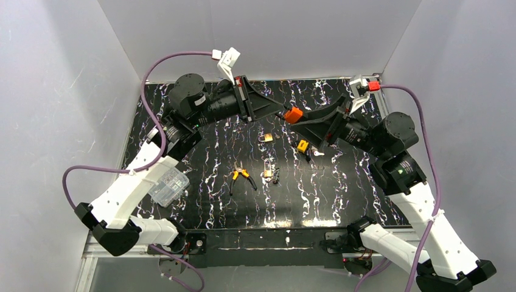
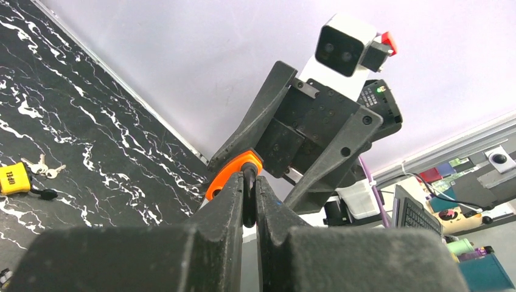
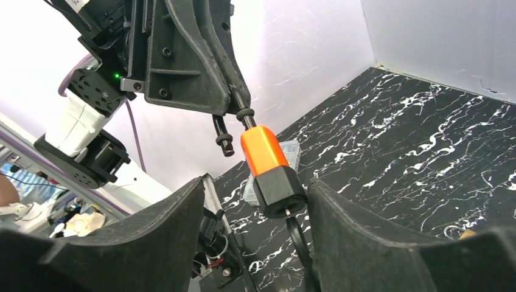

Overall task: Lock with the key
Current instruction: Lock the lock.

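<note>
An orange padlock [image 1: 294, 114] with a black base hangs in mid-air over the far middle of the table. My left gripper [image 1: 283, 109] is shut on its black shackle [image 2: 248, 201]; the orange body [image 2: 228, 176] shows just past the fingertips. In the right wrist view the lock [image 3: 268, 161] points down toward me, one shackle leg [image 3: 223, 137] standing free of the body. A key with a black head [image 3: 298, 240] sits in the base. My right gripper [image 3: 255, 185] is open, its fingers on either side of the base and key, a wide gap on the left side.
Small brass padlocks [image 1: 266, 137] [image 1: 268, 174], a yellow padlock [image 1: 302, 145] with keys [image 2: 42, 167], and orange-handled pliers [image 1: 242, 176] lie on the black marbled table [image 1: 201, 207]. A clear plastic box [image 1: 167, 185] rests near the left arm. White walls enclose three sides.
</note>
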Robot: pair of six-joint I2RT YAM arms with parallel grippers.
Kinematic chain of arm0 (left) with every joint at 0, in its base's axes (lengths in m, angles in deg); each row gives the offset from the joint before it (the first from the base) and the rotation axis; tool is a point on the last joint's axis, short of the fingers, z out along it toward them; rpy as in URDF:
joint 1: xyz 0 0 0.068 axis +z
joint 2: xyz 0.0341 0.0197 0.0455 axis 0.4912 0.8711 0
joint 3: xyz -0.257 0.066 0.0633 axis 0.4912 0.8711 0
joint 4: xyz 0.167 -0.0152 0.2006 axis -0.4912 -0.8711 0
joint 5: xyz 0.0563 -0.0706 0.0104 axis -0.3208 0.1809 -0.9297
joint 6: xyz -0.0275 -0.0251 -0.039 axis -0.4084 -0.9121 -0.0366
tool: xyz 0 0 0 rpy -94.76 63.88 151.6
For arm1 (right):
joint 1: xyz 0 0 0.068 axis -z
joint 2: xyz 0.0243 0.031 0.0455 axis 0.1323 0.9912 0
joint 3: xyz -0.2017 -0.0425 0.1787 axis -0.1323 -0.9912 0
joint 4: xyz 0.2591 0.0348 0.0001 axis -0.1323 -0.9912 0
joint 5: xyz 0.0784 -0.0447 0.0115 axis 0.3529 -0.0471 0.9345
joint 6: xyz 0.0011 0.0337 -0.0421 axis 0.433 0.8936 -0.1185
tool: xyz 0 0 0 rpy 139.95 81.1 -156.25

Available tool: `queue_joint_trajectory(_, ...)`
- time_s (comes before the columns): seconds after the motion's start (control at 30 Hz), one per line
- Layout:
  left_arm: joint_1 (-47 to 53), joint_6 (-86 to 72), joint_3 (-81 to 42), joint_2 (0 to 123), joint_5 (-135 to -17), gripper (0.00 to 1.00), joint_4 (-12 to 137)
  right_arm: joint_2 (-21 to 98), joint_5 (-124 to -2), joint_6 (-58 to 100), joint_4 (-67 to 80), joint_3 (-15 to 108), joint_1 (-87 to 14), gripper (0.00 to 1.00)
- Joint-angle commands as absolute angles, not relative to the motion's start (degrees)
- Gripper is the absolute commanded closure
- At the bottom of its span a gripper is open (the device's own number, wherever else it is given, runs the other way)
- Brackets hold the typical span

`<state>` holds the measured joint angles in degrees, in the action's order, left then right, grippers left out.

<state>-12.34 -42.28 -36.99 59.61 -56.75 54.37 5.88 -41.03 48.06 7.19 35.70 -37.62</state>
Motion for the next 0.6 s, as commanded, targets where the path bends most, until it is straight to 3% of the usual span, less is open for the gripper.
queue_joint_trajectory(0.0, -12.53, -43.71, -36.51, 55.93, -59.02, 1.00, 59.84, 5.40, -39.92, 50.45, 12.33, 35.13, -37.57, 0.36)
queue_joint_trajectory(0.47, -12.58, -43.40, -35.13, 55.67, -59.40, 1.00, 59.32, 6.86, -39.56, 54.97, 17.32, 34.74, -37.58, 0.45)
queue_joint_trajectory(0.57, -12.55, -43.08, -35.13, 55.65, -59.43, 1.00, 58.97, 7.04, -39.66, 55.17, 17.41, 34.84, -37.57, 0.52)
